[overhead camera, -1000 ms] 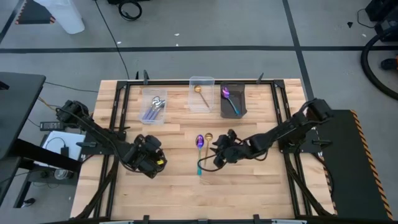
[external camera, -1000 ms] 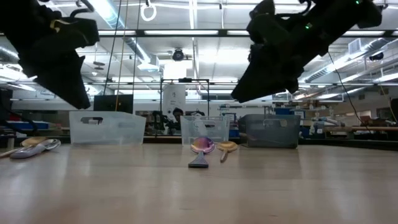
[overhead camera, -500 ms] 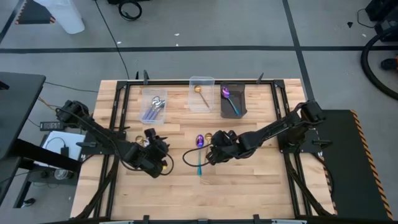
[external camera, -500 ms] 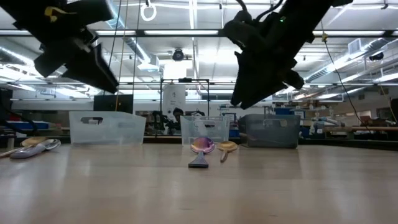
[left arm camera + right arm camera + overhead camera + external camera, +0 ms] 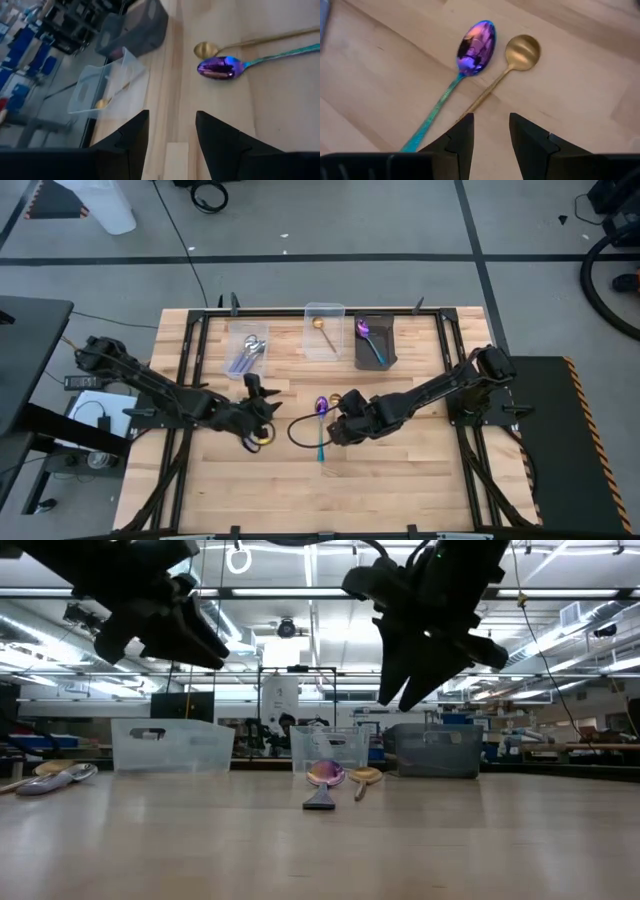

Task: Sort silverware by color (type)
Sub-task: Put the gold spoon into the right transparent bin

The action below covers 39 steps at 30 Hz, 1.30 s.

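- My right gripper (image 5: 490, 135) hung above the table (image 5: 400, 480) with its fingers parted and nothing between them, poised over the handle of the gold spoon (image 5: 507, 70).
- The purple spoon (image 5: 465, 70) lay just beside the gold one, bowls side by side, its teal handle running past my right fingers.
- My left gripper (image 5: 172, 135) was also open and empty, raised off the wood, with both loose spoons ahead of it and well apart from its fingers.
- The left clear bin (image 5: 247, 351) held silver spoons.
- The middle clear bin (image 5: 323, 330) held one gold spoon.
- The dark bin (image 5: 374, 343) held a purple spoon with a teal handle.
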Available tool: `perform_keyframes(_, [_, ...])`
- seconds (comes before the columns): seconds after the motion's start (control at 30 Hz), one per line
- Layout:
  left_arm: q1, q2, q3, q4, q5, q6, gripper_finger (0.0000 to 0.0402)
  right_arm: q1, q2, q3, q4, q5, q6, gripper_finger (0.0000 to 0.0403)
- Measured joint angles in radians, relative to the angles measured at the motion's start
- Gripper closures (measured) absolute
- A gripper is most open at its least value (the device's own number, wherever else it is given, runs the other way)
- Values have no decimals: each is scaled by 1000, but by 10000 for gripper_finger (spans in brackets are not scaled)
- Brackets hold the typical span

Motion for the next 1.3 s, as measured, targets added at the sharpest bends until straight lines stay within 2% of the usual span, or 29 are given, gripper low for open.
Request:
perform_keyframes(0.27, [13, -168, -124, 152, 129, 28, 230, 9, -1, 10, -8, -1, 122, 268])
perform_keyframes(0.4, [15, -243, -213, 290, 217, 40, 230, 11, -1, 10, -3, 3, 161, 268])
perform_keyframes(0.63, [15, -323, -331, 435, 283, 38, 230, 11, -1, 10, 60, 10, 128, 268])
perform_keyframes(1.0, [14, -323, -361, 432, 301, -92, 230, -2, -1, 6, 108, -43, 90, 268])
perform_keyframes(1.3, [14, -323, -361, 383, 301, -143, 230, -11, 27, 5, 103, -22, 133, 268])
